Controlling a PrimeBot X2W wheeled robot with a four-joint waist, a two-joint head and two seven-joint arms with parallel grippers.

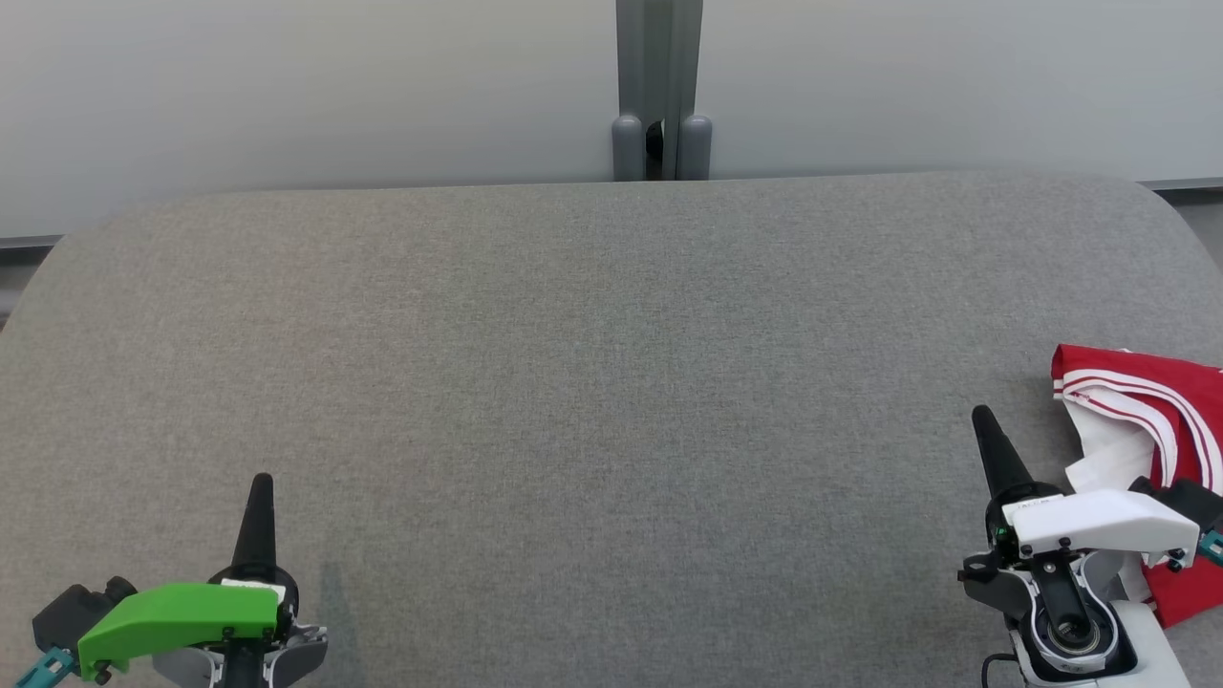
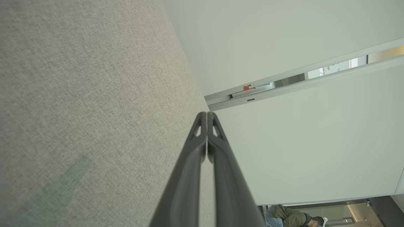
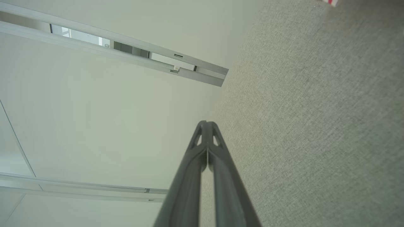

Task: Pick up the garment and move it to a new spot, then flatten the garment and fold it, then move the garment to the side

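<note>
While both arms are waiting low at the near edge, the left gripper (image 1: 262, 483) and the right gripper (image 1: 983, 418) are each keeping their two long dark fingers pressed together on nothing, as both wrist views are showing. The folded red garment with white stripes (image 1: 1142, 397) is lying at the far right of the grey woven-fabric table (image 1: 611, 363), just beside the right gripper and partly tucked behind its white wrist housing, with some of the cloth running out of the head view. Trouble is likely coming from that position: the bundle is sitting close to the table's right edge, so a pinch on one loose fold could be dragging it off instead of lifting it, and the wrist turning toward it could be snagging the cloth. Fingertips coming down too low could also be catching the table's textile cover, which looks grippy enough to be wrinkling the garment during flattening. Beyond the rounded table edge, pale wall panels (image 1: 287, 86) are meeting at a grey post (image 1: 659, 86), and a person (image 2: 288, 217) is bending over in the distance.
</note>
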